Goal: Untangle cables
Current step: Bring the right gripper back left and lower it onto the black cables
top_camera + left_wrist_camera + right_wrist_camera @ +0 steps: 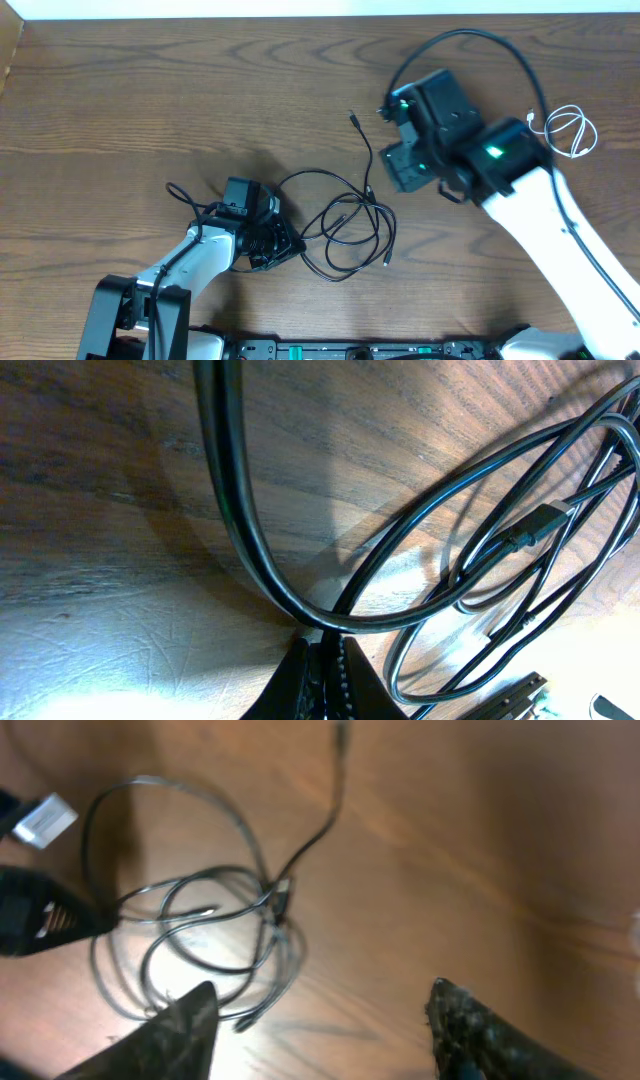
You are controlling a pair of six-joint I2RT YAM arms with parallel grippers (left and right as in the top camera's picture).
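The left gripper, jaws clamped on one strand, holds the black cables tangled mid-bench, likely light, limp and best pinched near a plug, while the right gripper hovers jaws apart, the white cable well aside.

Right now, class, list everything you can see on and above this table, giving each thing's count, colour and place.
black cables: two by the look of their plug ends, black, tangled at the table's middle
white cable: one, white, loosely coiled near the right edge, beside the right arm
table: one, brown wood, under everything
left gripper: one, black, low at the tangle's left side, apparently shut on a black strand
right gripper: one, black, open, above the table to the tangle's upper right
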